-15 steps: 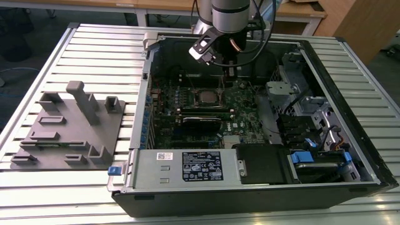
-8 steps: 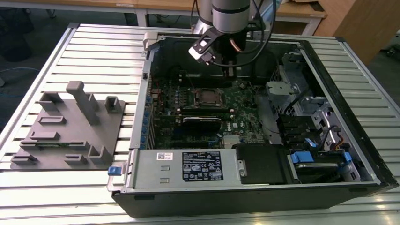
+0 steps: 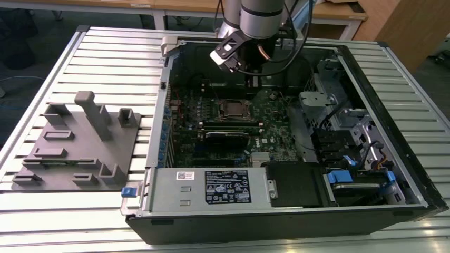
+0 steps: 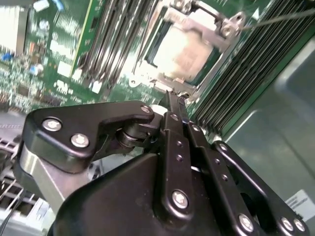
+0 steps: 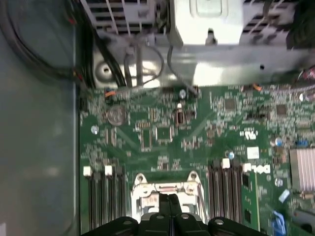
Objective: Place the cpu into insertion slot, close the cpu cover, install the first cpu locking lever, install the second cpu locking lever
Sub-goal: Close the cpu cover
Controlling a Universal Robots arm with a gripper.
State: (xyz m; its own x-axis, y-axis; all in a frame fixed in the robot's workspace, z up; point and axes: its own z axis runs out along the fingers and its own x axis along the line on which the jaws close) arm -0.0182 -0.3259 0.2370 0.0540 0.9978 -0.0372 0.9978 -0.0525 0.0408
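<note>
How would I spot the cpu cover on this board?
Inside the open computer case, find the green motherboard. Near its middle sits the cpu cover, a square silvery frame between banks of memory slots. Unlike those long narrow slots, it is square and windowed.

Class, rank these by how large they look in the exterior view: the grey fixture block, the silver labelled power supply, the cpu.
1. grey fixture block, largest
2. silver labelled power supply, somewhat smaller
3. cpu, clearly smallest

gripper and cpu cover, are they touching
Cannot tell. In the second wrist view the gripper overlaps the edge of the cpu cover, hiding any gap.
</note>
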